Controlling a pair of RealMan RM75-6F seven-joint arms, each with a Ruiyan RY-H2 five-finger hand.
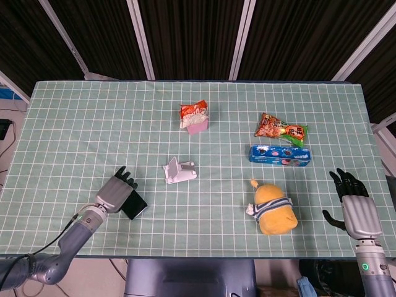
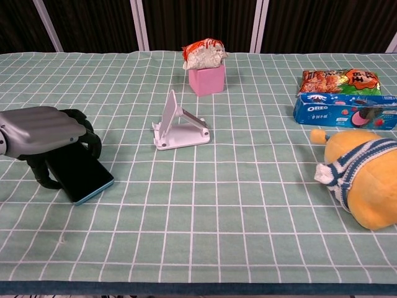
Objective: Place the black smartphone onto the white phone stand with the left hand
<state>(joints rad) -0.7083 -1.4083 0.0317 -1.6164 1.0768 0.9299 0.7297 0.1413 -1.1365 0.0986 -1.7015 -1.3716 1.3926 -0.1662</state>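
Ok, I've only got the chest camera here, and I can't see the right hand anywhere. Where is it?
Observer: The head view shows the right hand over the table, just inside its near right corner, fingers apart and holding nothing.
Operator: And where does the left arm come in from?
Observer: The left arm crosses the table's near edge close to the left corner and angles up to the left hand, which lies over the phone.
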